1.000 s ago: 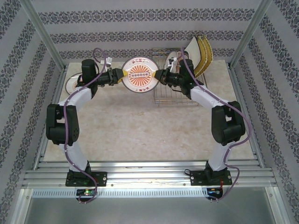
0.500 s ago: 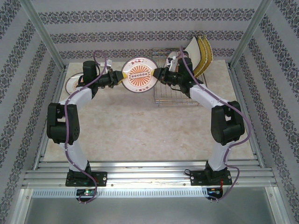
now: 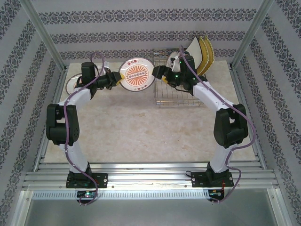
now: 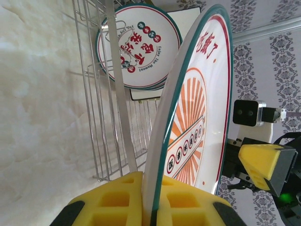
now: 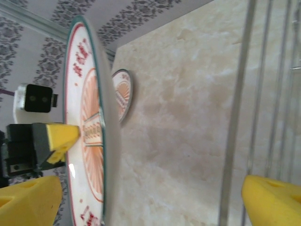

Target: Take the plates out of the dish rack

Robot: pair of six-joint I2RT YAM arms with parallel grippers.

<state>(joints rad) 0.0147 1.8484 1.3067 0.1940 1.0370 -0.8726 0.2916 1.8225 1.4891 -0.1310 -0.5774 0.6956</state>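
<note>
- Top view: the left gripper (image 3: 120, 78) is clamped on the left rim of the sunburst plate (image 3: 137, 74). It holds the plate roughly level in the air above the table (image 3: 141, 127), just left of the dish rack (image 3: 176, 92).
- The right gripper (image 3: 159, 73) hangs with its jaws spread just beside the plate's right edge, gripping nothing. The remaining plates (image 3: 200, 51) (some round ones and some square ones) lean at the rack's far end.
- Left wrist view: the yellow pads (image 4: 117, 197) pinch the green-banded rim edge-on, one pad on each face. More round plates stand among the rack's wires.
- Right wrist view: both yellow fingers stand wide apart with the sunburst plate edge-on near the left one. A flat plate (image 5: 123, 94) lies on the table beyond.
- Handling, as a judgement: the plate looks stiff, glazed and slick, fairly heavy and breakable. A one-sided rim pinch could let it swing or slip, so the hold should sit deep over the rim, with the pads flat on both faces.
</note>
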